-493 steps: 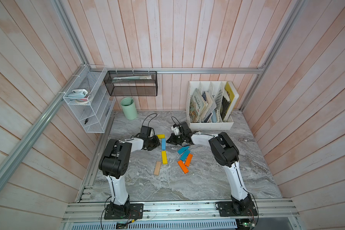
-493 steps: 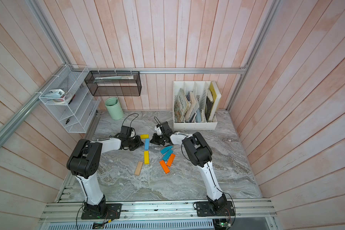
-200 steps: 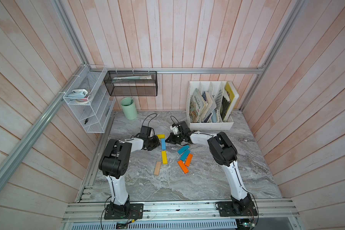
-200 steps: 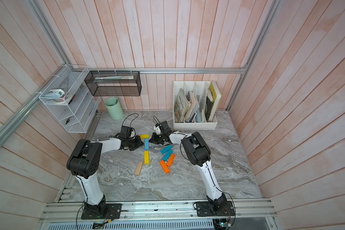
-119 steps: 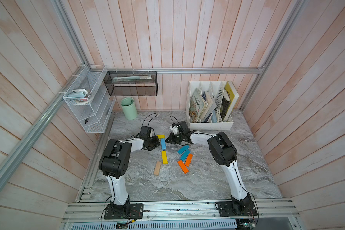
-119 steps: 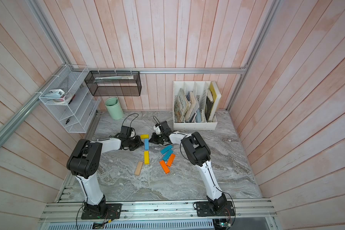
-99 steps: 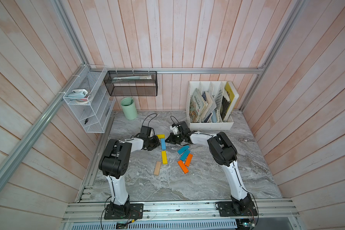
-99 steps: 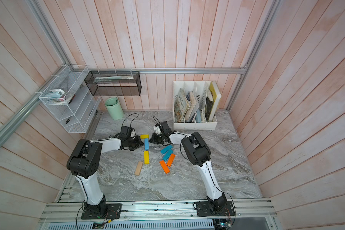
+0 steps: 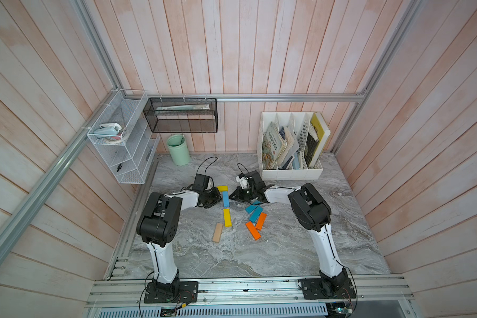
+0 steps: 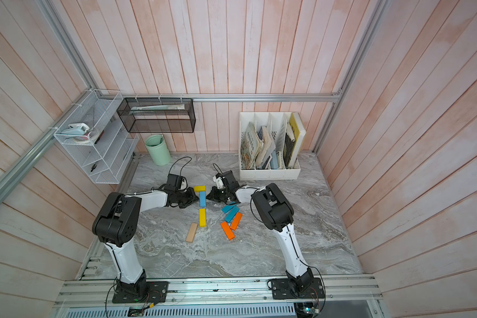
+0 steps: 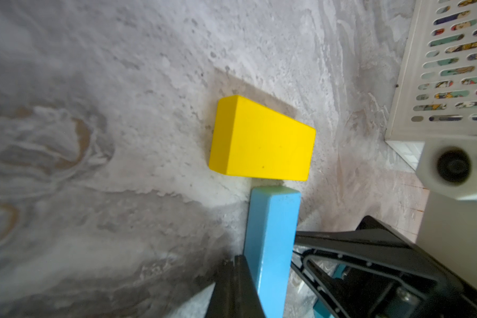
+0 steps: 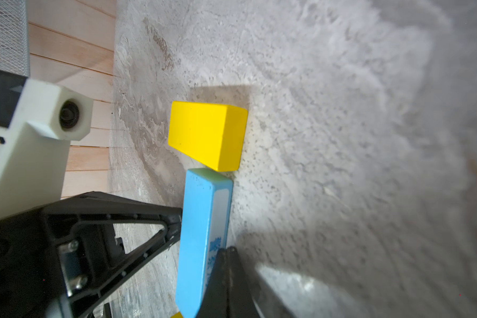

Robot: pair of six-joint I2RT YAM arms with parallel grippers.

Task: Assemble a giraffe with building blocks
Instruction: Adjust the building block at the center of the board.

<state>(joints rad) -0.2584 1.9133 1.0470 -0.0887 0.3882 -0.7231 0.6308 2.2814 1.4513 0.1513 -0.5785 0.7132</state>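
Observation:
The giraffe's start lies flat on the marble table [image 9: 287, 247]: a short yellow block [image 9: 222, 189] [image 11: 262, 140] [image 12: 207, 135], a blue block [image 9: 225, 198] [image 11: 270, 247] [image 12: 201, 234] end-on against it, then a long yellow block [image 9: 227, 217]. My left gripper [image 9: 219, 198] [image 11: 238, 258] is shut, its tip against one long side of the blue block. My right gripper [image 9: 231, 197] [image 12: 227, 250] is shut against the opposite side. A tan block [image 9: 217, 232], two teal blocks [image 9: 256, 214] and two orange blocks [image 9: 253, 230] lie loose nearby.
A white file rack with books [image 9: 292, 170] stands at the back right, close behind the right wrist. A green cup [image 9: 178, 150] sits at the back left. A white wire shelf [image 9: 121, 143] and a black mesh basket [image 9: 182, 115] hang on the walls.
The right arm's elbow has drifted slightly to the right. The blocks and the left arm look unchanged.

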